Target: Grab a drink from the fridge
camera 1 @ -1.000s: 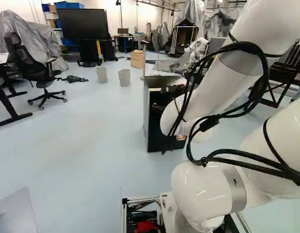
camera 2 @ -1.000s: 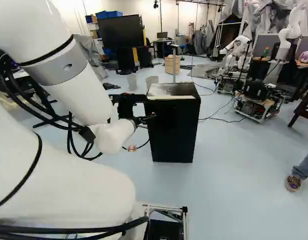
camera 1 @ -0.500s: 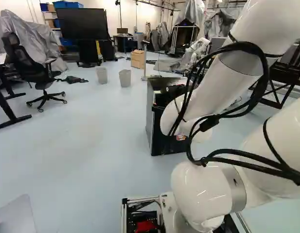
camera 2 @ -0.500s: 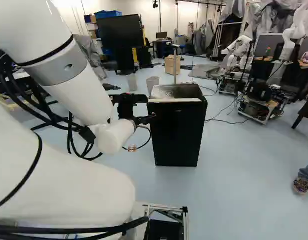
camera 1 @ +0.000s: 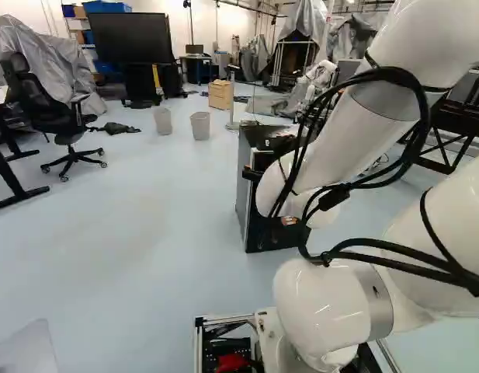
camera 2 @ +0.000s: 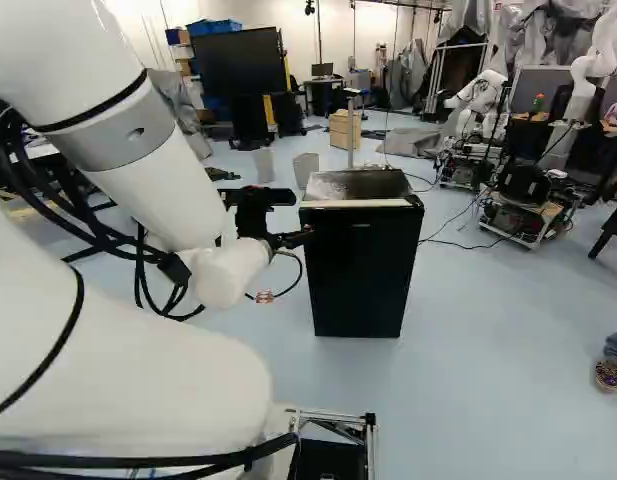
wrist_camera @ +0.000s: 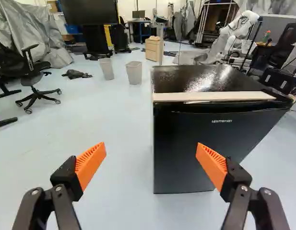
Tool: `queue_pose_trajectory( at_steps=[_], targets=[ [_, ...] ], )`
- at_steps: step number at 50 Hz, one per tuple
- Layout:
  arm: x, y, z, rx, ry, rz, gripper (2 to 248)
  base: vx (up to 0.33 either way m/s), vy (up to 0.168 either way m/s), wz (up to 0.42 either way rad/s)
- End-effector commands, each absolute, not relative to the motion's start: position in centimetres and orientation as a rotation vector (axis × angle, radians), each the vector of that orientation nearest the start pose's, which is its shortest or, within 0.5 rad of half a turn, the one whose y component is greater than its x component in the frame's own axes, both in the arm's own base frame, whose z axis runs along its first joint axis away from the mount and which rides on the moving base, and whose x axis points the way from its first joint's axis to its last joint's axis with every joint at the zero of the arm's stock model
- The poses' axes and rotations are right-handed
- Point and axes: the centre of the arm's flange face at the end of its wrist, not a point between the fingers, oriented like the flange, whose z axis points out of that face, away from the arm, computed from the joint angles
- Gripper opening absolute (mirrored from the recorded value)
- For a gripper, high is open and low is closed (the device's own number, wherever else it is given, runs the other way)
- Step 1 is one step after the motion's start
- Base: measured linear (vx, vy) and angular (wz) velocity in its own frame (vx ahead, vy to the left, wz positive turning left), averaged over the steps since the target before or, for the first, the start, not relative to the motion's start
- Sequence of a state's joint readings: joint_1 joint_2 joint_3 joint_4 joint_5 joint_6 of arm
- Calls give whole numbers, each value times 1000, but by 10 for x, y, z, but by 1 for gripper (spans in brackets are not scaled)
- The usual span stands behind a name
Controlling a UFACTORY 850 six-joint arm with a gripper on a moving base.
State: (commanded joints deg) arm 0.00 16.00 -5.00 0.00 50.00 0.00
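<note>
Gripper released, fingers standing wide apart. Black fridge upright ahead of it, pale strip along top front edge.

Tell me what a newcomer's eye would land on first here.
Probably the white arm, which looms over the right of the left base view and the left of the right base view. Next come the bright orange pads of the open gripper in the wrist view. Ahead of them stands the glossy black fridge, a pale strip running along its top front edge.
</note>
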Motion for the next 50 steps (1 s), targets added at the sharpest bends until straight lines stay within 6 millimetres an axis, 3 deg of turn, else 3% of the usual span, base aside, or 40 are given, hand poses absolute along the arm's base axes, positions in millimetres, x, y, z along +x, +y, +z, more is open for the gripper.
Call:
queue_pose_trajectory(
  at_steps=[28,50],
  targets=[
    [274,3,366,-2554,-4,-1820,247,14,18,-3],
    [308,20,372,-2523,-5,-1822,247,0,0,0]
  ],
)
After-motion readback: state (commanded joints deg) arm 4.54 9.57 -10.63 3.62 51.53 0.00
